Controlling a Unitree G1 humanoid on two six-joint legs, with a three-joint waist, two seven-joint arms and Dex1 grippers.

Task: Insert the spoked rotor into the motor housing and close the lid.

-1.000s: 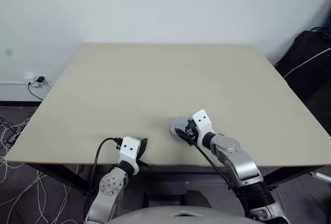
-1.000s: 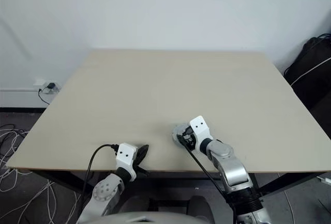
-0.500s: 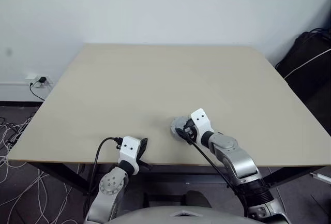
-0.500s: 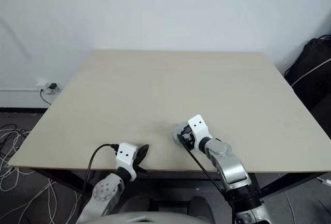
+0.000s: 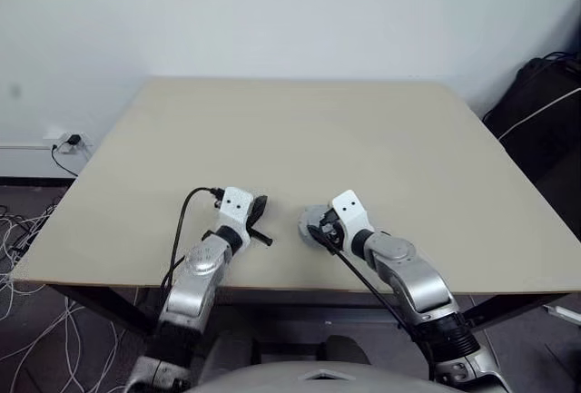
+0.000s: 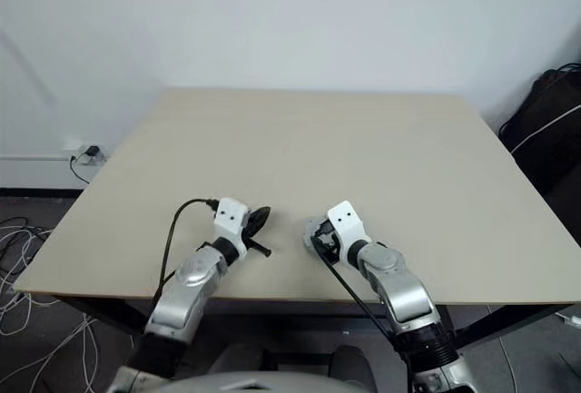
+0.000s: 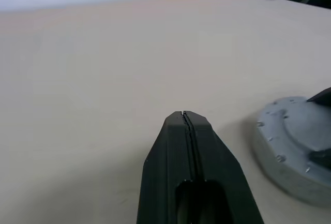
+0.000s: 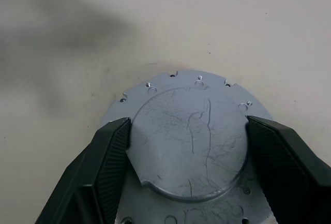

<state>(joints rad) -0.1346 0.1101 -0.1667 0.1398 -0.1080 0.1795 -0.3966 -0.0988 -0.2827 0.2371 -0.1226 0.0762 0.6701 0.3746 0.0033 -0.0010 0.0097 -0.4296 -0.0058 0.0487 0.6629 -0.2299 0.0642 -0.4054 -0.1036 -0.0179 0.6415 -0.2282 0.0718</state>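
Observation:
The lid (image 8: pixel 190 146), a smooth grey disc with a raised round centre and a screw-holed flange, lies flat on the table (image 5: pixel 300 139) near its front edge. My right gripper (image 8: pixel 189 125) reaches down over it, and its two black fingers (image 8: pixel 111 151) press against opposite sides of the raised centre. My left gripper (image 5: pixel 261 216) hovers just left of the lid (image 7: pixel 295 141), fingers shut together with nothing between them. The spoked rotor and the motor housing are hidden or out of view; I cannot tell what lies under the lid.
The table's front edge (image 5: pixel 272 289) runs just behind both grippers. A black bag (image 5: pixel 545 93) stands off the right side. A wall socket sits low on the wall and cables (image 5: pixel 64 143) lie on the floor at the left.
My left arm has moved forward and up from the table's front edge to a spot beside the lid, still shut. The right gripper has stayed on the lid.

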